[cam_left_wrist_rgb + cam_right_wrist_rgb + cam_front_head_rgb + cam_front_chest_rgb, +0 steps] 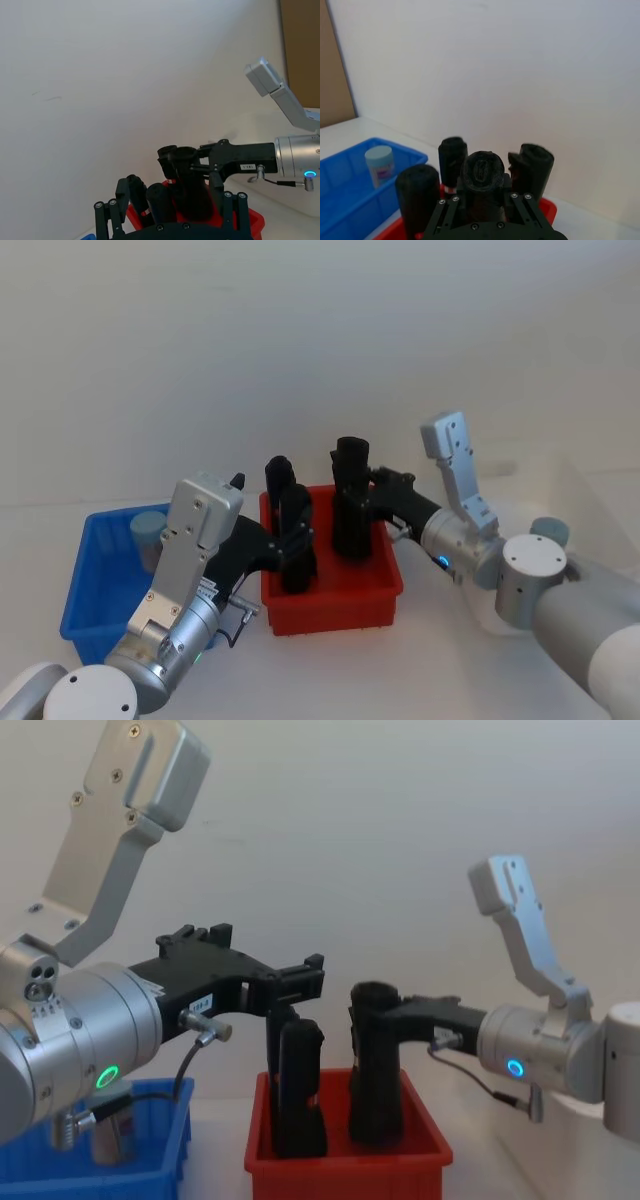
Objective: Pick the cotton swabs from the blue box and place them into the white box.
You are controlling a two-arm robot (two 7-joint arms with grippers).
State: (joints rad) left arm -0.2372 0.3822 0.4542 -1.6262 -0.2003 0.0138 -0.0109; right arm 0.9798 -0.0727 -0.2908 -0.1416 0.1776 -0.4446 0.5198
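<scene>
The left gripper's fingers point(107, 215) stand apart, 1 on each side of the black cylinders point(300, 1090) at the left end of the red bin point(335, 610), holding nothing. The left gripper point(300, 982) hangs just above those cylinders' tops. Its wrist lies level and its arm runs back over the near right corner of the blue box point(85, 590).

The right gripper's fingers point(212, 167) are pressed against the upper part of the tallest black cylinder point(375, 1070), which stands upright towards the right end of the red bin. The right gripper point(385, 1015) reaches in level from the right, its forearm bending back across the white box point(575, 480).

1 jar of cotton swabs point(380, 162) stands upright in the far part of the blue box, well apart from both grippers. The blue box sits at the left of the worktop point(450, 670), the red bin in the middle and the white box at the right.
</scene>
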